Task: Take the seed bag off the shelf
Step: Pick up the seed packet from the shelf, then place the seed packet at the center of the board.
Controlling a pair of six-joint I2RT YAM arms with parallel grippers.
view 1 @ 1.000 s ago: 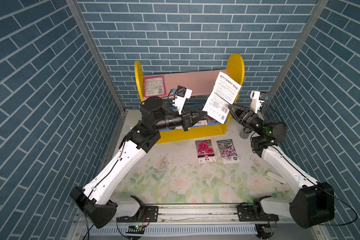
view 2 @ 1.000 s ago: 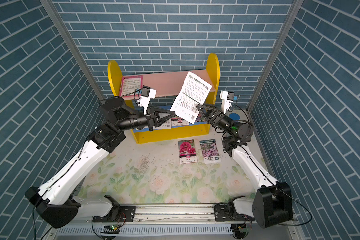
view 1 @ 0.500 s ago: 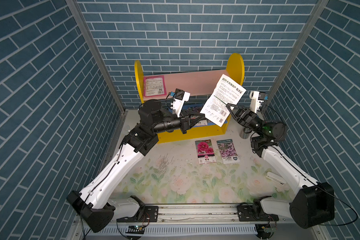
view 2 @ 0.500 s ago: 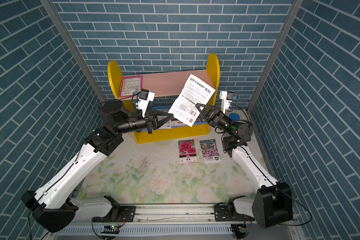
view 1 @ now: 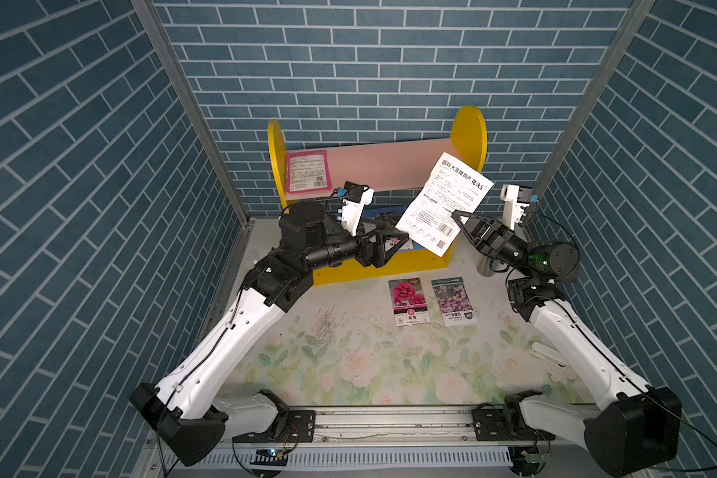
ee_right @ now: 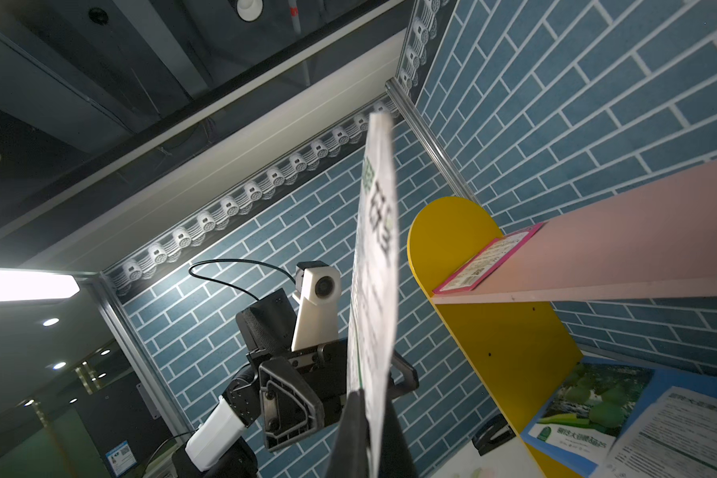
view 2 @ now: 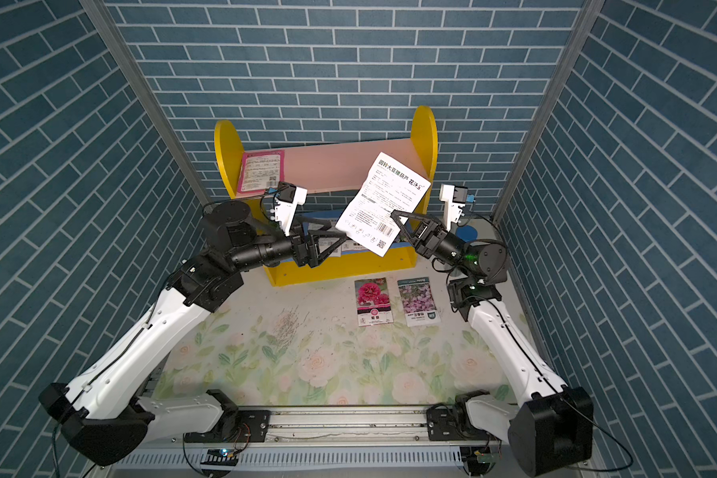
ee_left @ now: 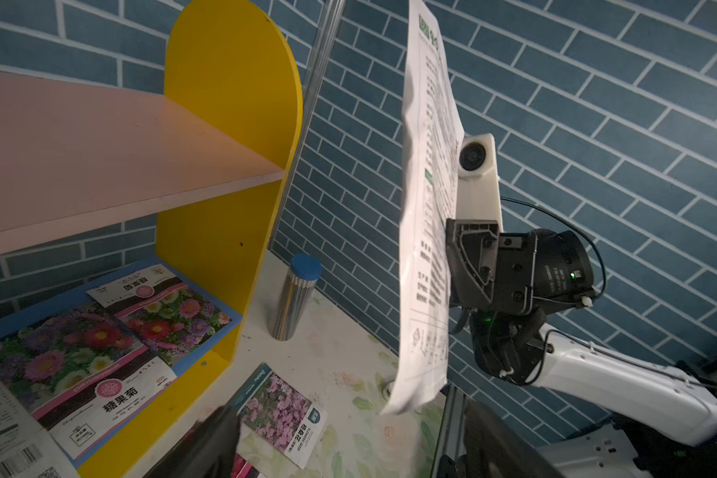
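Note:
The seed bag is a white packet with printed text. It hangs tilted in the air in front of the right end of the shelf. My right gripper is shut on its lower right edge; in the right wrist view the bag stands edge-on out of the gripper. My left gripper is open, just left of the bag's lower corner and apart from it. In the left wrist view the left gripper holds nothing, with the bag beyond.
A pink packet lies on the pink upper board. Flower packets lie on the blue lower board. Two flower packets lie on the floral mat. A metal cylinder with a blue cap stands right of the shelf.
My left gripper has opened, let go of the seed bag and drawn back a little to the left. My right gripper has shut on the bag, which now hangs slightly lower.

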